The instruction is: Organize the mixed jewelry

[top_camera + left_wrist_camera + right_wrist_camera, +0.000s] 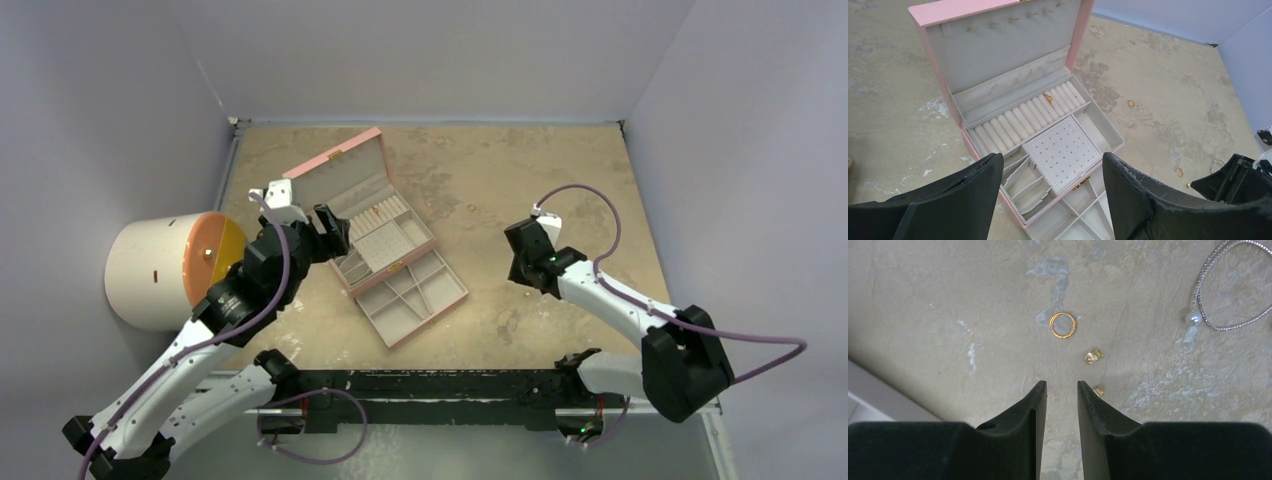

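In the right wrist view a gold ring [1063, 325] lies on the table ahead of my right gripper [1062, 385]. A small gold piece [1093, 356] lies beside it, and another [1098, 391] lies just outside the right fingertip. The jaws stand a narrow gap apart with nothing between them. My left gripper [1053, 165] is wide open and empty above the near side of the open pink box [955, 10]. One gold ring [1048, 98] sits in the box's ring rolls. Two more gold rings [1131, 103] [1179, 172] lie on the table right of the box.
A silver bracelet with a pearl [1192, 318] lies at the right gripper's far right. The pink box [340, 155] stands open with its drawer [425, 300] pulled out. A white cylinder with an orange face [165, 270] stands at the left wall. Grey walls enclose the table.
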`<act>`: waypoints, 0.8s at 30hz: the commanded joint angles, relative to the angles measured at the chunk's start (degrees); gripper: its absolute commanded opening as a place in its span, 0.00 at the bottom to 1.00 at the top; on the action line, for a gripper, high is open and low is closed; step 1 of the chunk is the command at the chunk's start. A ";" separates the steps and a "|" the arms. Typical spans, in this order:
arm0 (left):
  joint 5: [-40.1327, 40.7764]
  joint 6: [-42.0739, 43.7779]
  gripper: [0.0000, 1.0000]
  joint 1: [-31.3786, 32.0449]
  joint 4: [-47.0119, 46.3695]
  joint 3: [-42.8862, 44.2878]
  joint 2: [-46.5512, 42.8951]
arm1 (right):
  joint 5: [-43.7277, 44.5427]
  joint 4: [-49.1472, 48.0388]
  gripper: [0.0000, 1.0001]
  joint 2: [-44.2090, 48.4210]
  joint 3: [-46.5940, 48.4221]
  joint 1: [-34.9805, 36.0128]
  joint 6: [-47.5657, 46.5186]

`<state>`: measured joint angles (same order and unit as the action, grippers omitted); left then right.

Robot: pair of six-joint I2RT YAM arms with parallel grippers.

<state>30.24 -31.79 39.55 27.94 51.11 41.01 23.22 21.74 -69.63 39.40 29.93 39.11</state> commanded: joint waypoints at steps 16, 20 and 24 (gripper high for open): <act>-1.06 1.20 0.72 0.09 -1.81 -0.90 -1.35 | 5.10 -9.88 0.26 -11.81 2.16 -6.15 7.70; -1.06 1.28 0.72 0.09 -1.80 -0.86 -1.38 | 3.72 -11.17 0.26 -13.14 2.27 -6.57 7.56; -1.06 1.34 0.72 0.07 -1.80 -0.84 -1.29 | 3.04 -12.02 0.25 -13.43 2.26 -6.86 7.40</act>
<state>29.34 -31.79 39.55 27.92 50.24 40.21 25.96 11.66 -83.20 39.55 23.46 45.63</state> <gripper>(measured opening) 0.722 0.258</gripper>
